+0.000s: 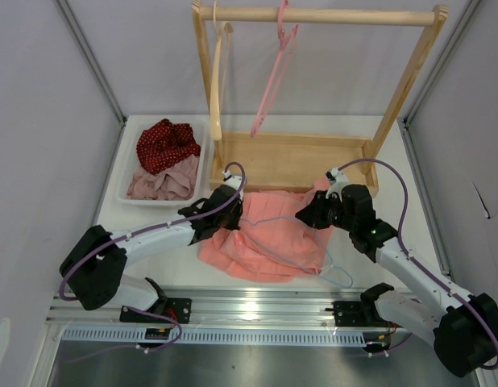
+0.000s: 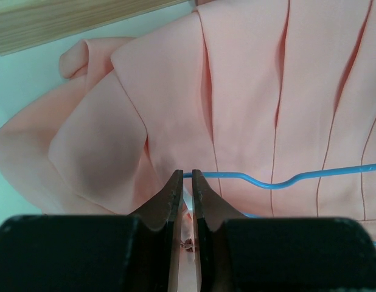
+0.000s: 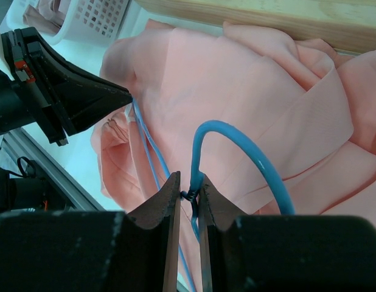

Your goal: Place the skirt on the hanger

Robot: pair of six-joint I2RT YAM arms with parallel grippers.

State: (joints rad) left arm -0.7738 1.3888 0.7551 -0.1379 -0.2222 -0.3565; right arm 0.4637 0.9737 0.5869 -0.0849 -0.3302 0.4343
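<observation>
Both jaws clamped on hanger (image 3: 224,126) | long axis diagonal across skirt (image 1: 233,254), far-left to near-right | hook at right jaws

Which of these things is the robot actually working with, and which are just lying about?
In the job:
the skirt
the hanger
the left gripper and the right gripper, both shut on the hanger

Just lying about:
the red dotted cloth and the mauve cloth in the white basket
the pink hanger and the wooden hanger on the wooden rack
</observation>
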